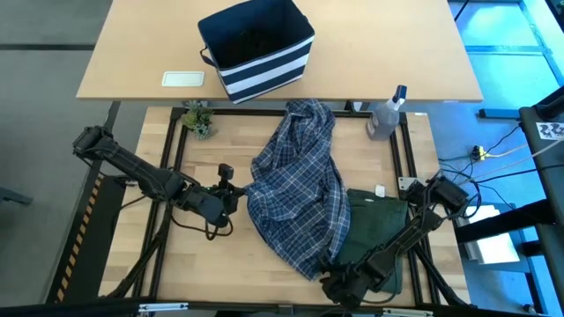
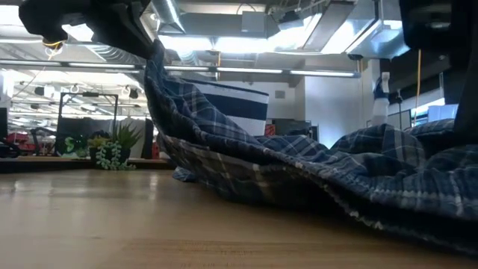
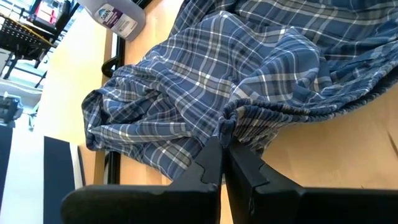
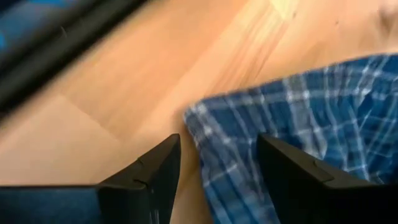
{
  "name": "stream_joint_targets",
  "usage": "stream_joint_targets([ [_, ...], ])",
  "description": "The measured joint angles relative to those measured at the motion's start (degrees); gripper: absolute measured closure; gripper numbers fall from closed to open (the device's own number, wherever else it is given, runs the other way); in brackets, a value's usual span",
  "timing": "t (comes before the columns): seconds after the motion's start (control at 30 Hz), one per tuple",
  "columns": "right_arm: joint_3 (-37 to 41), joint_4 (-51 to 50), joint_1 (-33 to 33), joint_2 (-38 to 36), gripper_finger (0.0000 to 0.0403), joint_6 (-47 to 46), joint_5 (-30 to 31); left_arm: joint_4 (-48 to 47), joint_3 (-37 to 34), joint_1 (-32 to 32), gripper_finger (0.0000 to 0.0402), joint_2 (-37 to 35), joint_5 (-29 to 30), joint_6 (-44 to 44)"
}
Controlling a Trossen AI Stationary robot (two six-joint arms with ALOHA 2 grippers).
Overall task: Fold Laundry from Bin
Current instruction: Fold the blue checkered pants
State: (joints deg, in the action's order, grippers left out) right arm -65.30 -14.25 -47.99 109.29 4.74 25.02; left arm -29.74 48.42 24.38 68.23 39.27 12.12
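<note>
Left pincer [image 3: 222, 148] clamping plaid shirt [image 3: 205, 93] edge

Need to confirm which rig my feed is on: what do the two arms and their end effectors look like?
Both arms are black, jointed, slender links. The left end effector carries a small boxy camera on its wrist and a loose black cable looping below. Its fingers are matte black, angular and tapered. The right end effector has the same dark blocky build, with wedge-shaped black fingers. No markings visible.
</note>
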Motion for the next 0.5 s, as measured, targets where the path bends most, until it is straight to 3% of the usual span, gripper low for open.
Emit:
stream_joint_targets([
  [0.27, 0.00, -1.47, 0.04, 1.97, 0.0209, 1.63, 6.64, -0.02, 0.00, 0.00, 0.0401, 0.00, -0.22, 0.00],
  [0.37, 0.00, -1.49, 0.04, 1.62, 0.0255, 1.61, 10.12, -0.02, 0.00, 0.00, 0.0401, 0.00, -0.48, 0.02],
  [0.5, 0.00, -2.02, 0.93, -0.25, 0.0351, 0.34, 11.42, -0.02, 0.00, 0.00, 0.0401, 0.00, -1.32, 0.02],
])
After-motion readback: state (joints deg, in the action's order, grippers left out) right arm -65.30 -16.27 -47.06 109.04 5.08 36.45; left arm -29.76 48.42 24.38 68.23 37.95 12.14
